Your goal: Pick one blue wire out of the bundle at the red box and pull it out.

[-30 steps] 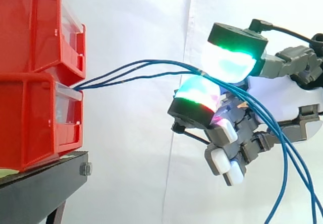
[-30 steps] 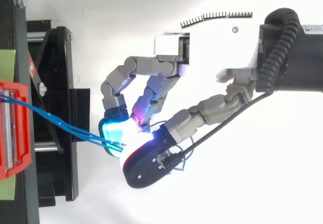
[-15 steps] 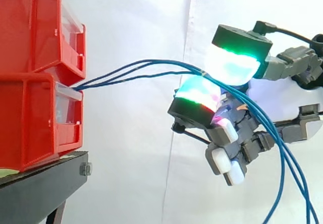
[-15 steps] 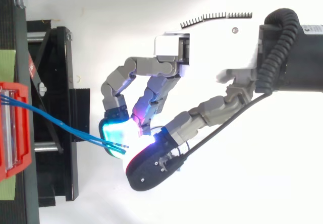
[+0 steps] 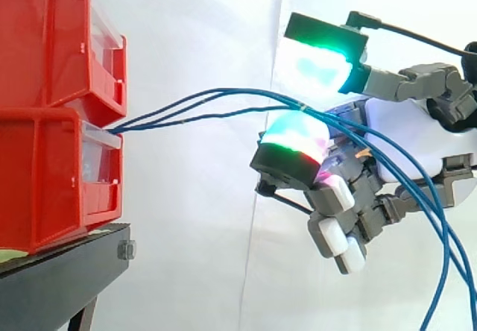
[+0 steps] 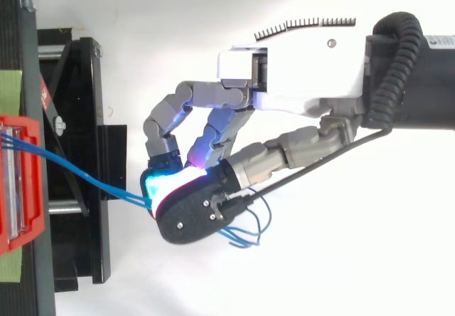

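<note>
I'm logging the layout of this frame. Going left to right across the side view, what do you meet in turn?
red bins → blue wires stretching out from the bins → hand, where the wires arrive and then droop down.

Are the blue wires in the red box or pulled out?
In. The side view shows the blue wires running into the front of the lower red box, none hanging loose there.

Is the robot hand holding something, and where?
Nothing is pinched. The blue wires lie across the hand's lower glowing pad, partway along their length, and the upper pad sits clear above them.
</note>
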